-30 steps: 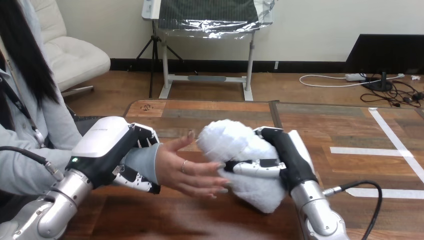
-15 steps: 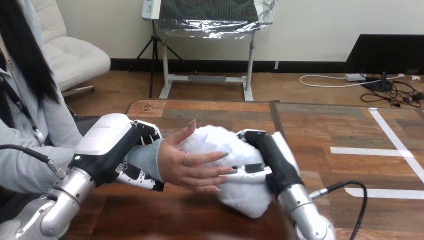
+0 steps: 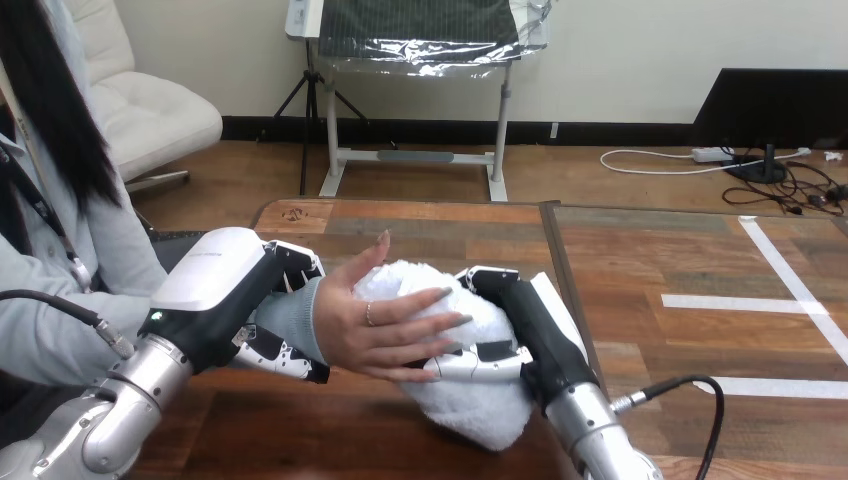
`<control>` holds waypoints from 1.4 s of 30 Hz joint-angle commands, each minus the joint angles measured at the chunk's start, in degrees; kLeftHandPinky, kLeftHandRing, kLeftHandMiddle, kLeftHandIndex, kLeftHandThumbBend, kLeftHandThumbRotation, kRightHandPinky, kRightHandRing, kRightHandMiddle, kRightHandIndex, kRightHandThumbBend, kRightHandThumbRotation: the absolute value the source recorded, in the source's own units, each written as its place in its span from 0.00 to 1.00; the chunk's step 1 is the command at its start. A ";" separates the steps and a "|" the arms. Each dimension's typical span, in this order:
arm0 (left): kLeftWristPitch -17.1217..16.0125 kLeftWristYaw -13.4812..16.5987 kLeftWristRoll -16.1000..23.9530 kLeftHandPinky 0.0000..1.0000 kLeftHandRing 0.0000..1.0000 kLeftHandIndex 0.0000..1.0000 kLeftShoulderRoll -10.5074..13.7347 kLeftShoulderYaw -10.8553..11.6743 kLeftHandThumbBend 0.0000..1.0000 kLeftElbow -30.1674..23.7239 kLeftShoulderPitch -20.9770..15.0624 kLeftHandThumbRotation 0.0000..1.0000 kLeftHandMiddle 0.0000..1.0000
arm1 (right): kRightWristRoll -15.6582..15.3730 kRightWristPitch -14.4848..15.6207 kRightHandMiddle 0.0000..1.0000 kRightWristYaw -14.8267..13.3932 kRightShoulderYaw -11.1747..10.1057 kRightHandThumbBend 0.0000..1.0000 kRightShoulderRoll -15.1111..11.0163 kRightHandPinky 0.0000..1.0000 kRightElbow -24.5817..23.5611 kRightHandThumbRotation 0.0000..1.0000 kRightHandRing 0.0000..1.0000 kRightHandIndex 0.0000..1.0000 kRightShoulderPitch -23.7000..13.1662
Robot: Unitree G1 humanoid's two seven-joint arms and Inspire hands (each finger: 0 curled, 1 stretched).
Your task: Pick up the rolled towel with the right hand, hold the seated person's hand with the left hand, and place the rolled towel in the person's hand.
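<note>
A white rolled towel (image 3: 470, 400) sits just above the table at the middle, with my right hand (image 3: 520, 330) shut on it from the right. The person's hand (image 3: 385, 325) reaches in from the left, fingers spread and lying against the towel's near side. My left hand (image 3: 235, 290) is curled round the person's wrist at the grey sleeve cuff (image 3: 290, 318), its fingers showing above and below the wrist. The towel's far side is hidden behind the person's hand.
The wooden table (image 3: 680, 330) stretches to the right with white tape lines (image 3: 790, 290) on it. A black cable (image 3: 690, 395) trails from my right forearm. The person sits at the left edge.
My right hand has carried the towel leftward into the person's open hand; their fingers now lie over it. My left hand has kept its hold on the wrist.
</note>
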 commanded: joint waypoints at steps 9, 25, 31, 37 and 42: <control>-0.85 0.75 -0.61 0.32 0.36 0.43 -2.04 0.48 1.00 -2.25 -2.87 0.07 0.41 | 4.46 0.69 0.41 5.47 1.65 0.82 0.38 0.28 -21.33 0.00 0.33 0.44 6.66; -1.29 0.82 -0.85 0.30 0.34 0.43 -2.68 0.35 1.00 -1.35 -3.10 0.06 0.40 | 9.47 5.08 0.44 10.26 2.34 0.80 -1.01 0.31 -39.67 0.00 0.36 0.45 13.39; -1.27 0.75 -0.91 0.30 0.34 0.43 -2.79 0.42 1.00 -1.26 -3.01 0.05 0.40 | 10.35 6.10 0.44 10.99 1.99 0.79 -1.44 0.31 -43.31 0.00 0.37 0.45 14.20; -1.50 0.98 -0.80 0.30 0.34 0.43 -2.90 0.41 1.00 -1.06 -2.99 0.04 0.40 | 10.40 7.52 0.44 11.20 1.49 0.79 -1.74 0.31 -45.93 0.00 0.37 0.45 14.57; -1.49 0.57 -1.16 0.29 0.34 0.43 -3.04 0.54 1.00 -0.92 -2.89 0.04 0.40 | 10.37 8.19 0.44 11.36 1.13 0.79 -1.82 0.31 -47.12 0.00 0.37 0.45 14.53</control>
